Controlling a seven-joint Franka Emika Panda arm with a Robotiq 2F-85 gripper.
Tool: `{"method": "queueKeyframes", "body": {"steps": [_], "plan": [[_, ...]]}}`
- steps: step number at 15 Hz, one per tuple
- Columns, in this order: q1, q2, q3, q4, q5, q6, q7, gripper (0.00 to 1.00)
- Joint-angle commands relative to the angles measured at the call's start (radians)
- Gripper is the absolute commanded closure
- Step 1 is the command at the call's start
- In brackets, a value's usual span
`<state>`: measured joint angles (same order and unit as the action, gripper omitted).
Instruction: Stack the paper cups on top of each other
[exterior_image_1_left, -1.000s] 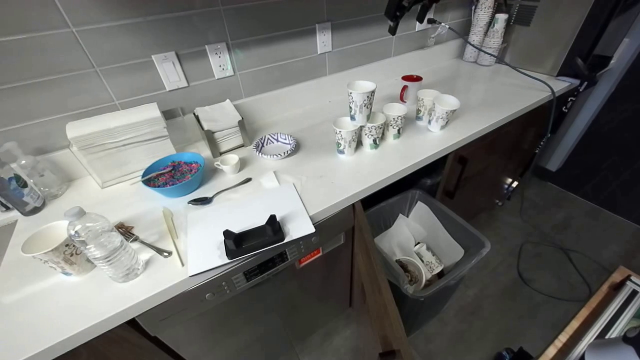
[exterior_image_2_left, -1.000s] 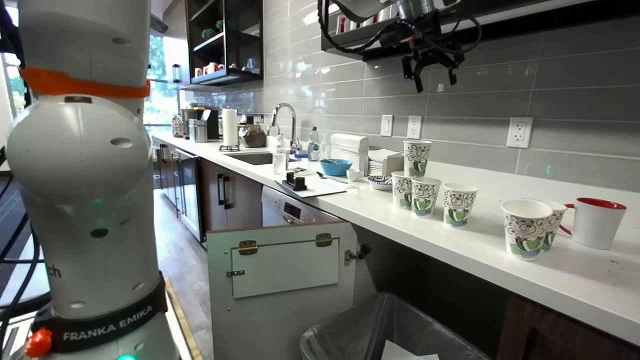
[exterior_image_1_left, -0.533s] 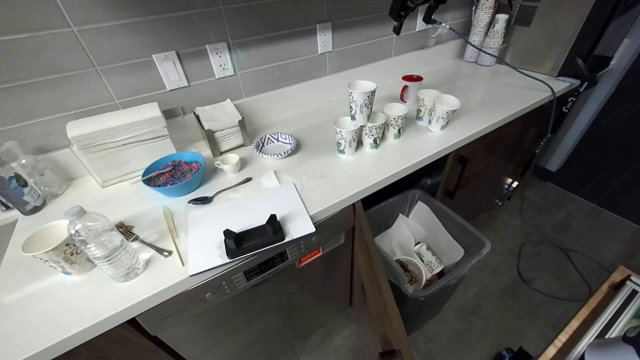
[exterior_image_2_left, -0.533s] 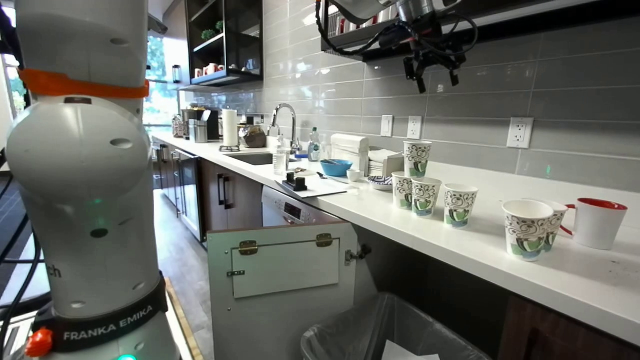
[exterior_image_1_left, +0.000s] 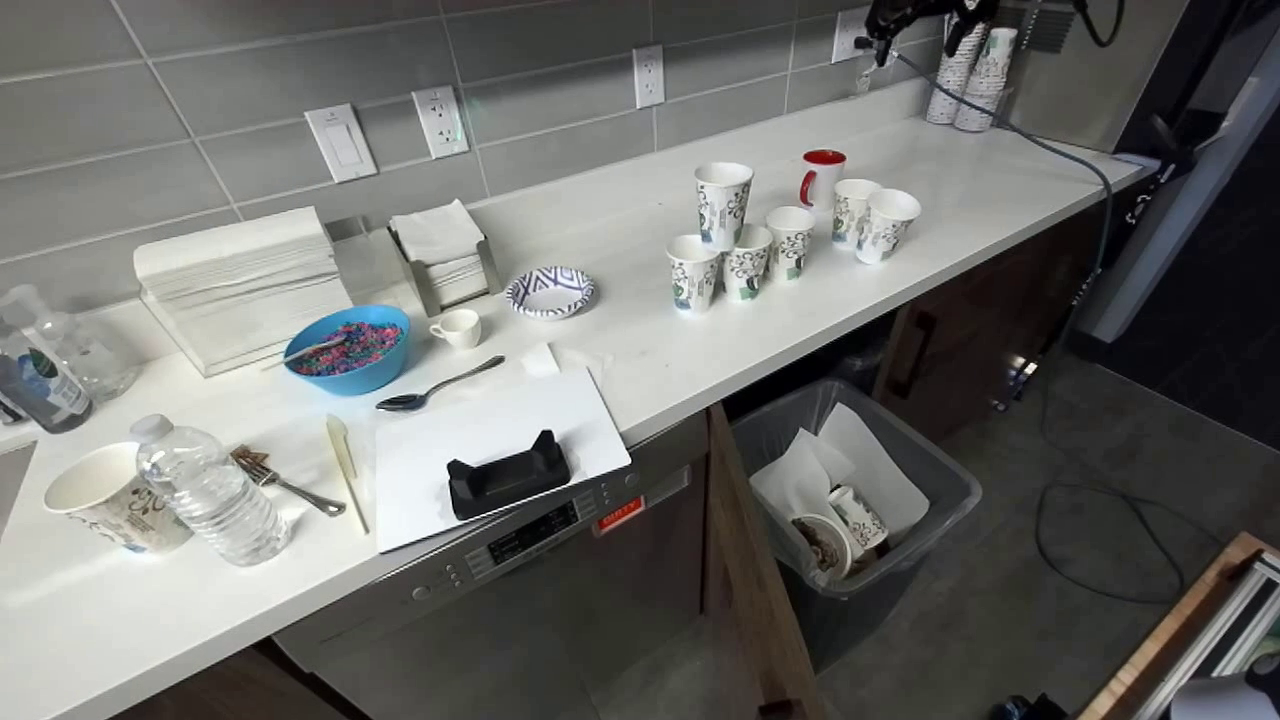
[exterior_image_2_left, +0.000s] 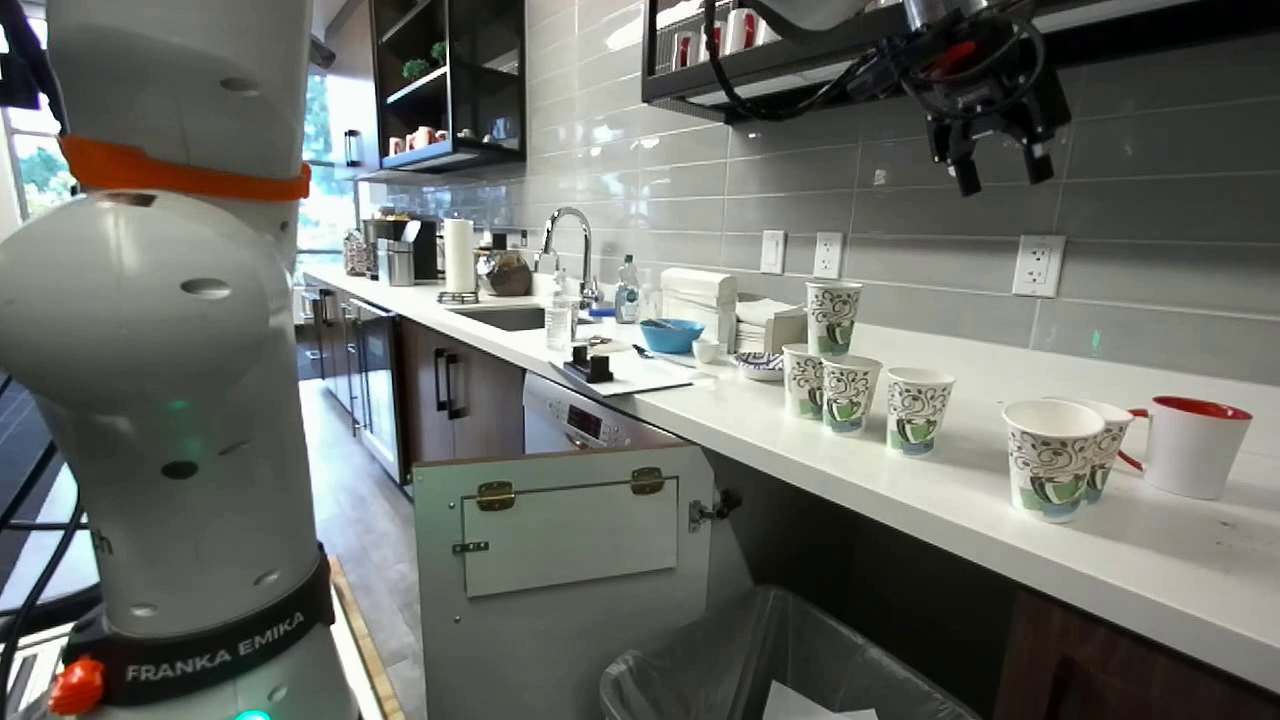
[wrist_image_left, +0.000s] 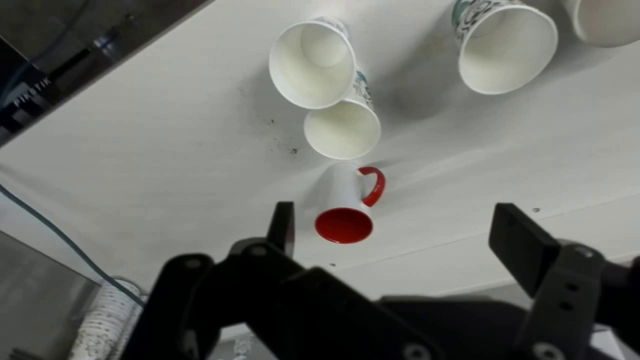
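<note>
Two fingers (wrist_image_left: 522, 245) wide apart, holding nothing. Well below, past the red-handled mug (wrist_image_left: 344, 200) in the wrist view: two close-set upright paper cups (wrist_image_left: 327, 92) on the bench (wrist_image_left: 200, 165), likely next for lifting. Farther off, top cup (exterior_image_2_left: 833, 318) over two lower cups (exterior_image_2_left: 850, 397). Readable: "PIKSTIK" on black item (wrist_image_left: 34, 93); "DIRTY" on dishwasher sign (exterior_image_1_left: 620, 514); "FRANKA EMIKA" on arm base (exterior_image_2_left: 215, 640).

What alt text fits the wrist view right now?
Open, empty gripper above a white counter. Two white paper cups overlap near the top centre of the frame and two more show at the top right; a white mug with red interior and handle appears just below the overlapping pair.
</note>
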<state>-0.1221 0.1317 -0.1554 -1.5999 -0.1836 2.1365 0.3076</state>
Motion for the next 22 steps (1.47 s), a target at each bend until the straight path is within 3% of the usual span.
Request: {"method": "queueKeyframes", "body": {"steps": [1, 11, 15, 16, 22], "plan": [[-0.034, 0.058, -0.027, 0.015, 0.067, 0.034, 0.06, 0.0], [-0.104, 0.195, -0.04, 0.002, 0.284, 0.138, 0.027, 0.0], [-0.115, 0.227, -0.025, 0.022, 0.353, 0.101, 0.01, 0.0], [-0.098, 0.211, -0.044, 0.008, 0.302, 0.119, 0.032, 0.0], [-0.099, 0.219, -0.039, 0.009, 0.328, 0.119, 0.024, 0.0]]}}
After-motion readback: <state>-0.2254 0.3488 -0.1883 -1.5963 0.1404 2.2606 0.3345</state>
